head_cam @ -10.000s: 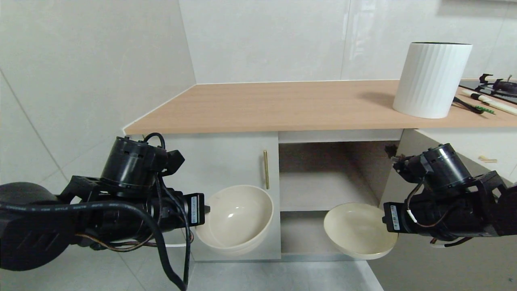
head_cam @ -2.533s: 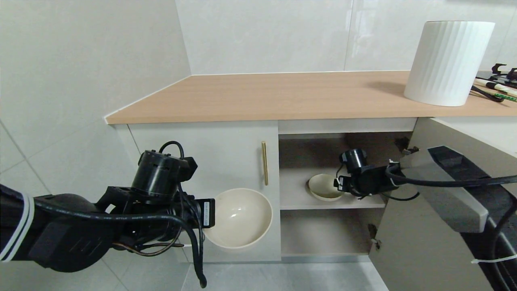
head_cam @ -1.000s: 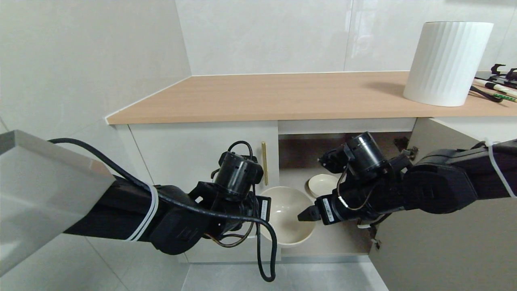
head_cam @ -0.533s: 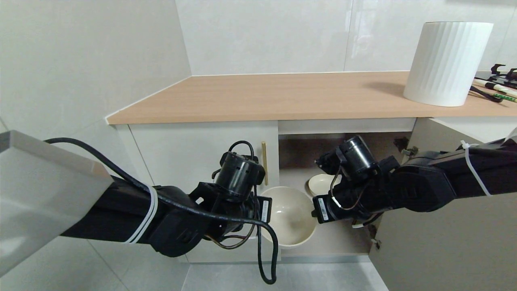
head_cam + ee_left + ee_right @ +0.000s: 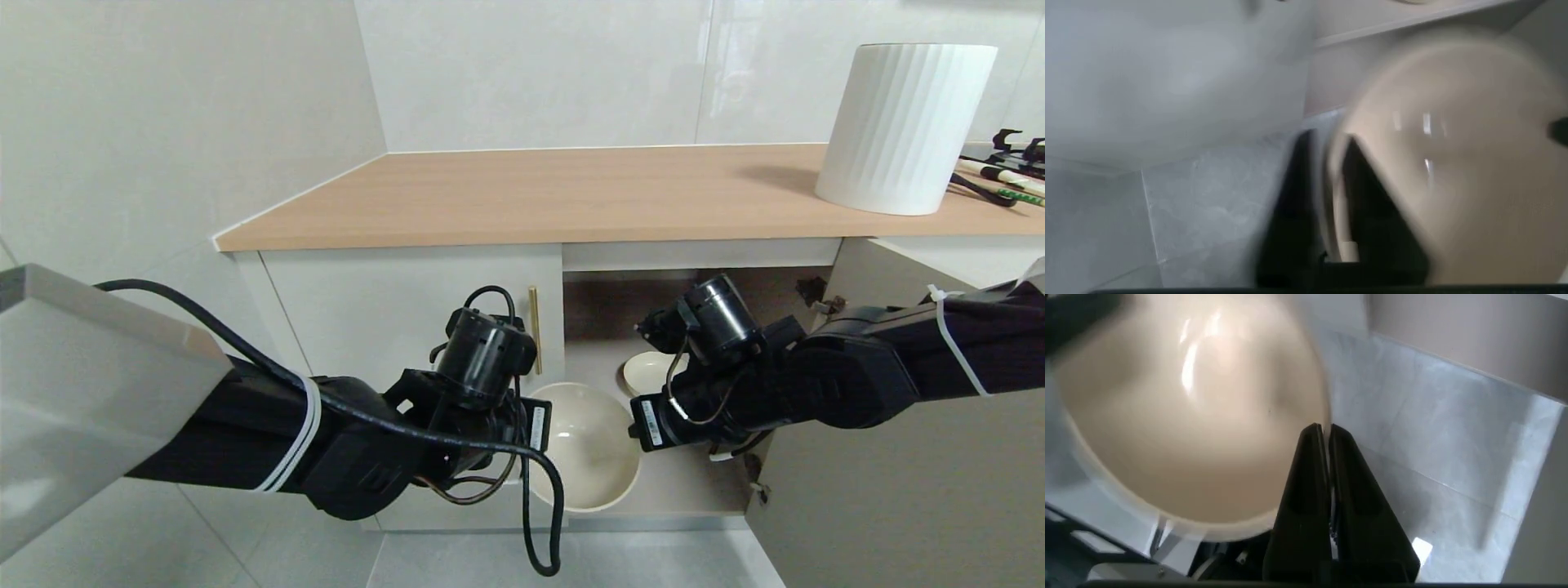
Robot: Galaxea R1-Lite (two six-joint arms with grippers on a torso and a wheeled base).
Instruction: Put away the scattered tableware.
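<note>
Letting go of the bowl's rim, the left gripper (image 5: 1331, 167) has its fingers opening around it at the left edge of the open cabinet (image 5: 694, 255), before the lower compartment. The right gripper (image 5: 1324, 434), fingers nearly together, pinches the opposite rim. A small bowl (image 5: 649, 371) sits on the shelf (image 5: 594, 361) behind.

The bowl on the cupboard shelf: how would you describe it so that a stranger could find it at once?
Below the wooden countertop, the cupboard stands open on its right side. On its shelf, deep inside, rests the shelf bowl. It is cream like the large bowl held out front in the right gripper, but no gripper touches it.
</note>
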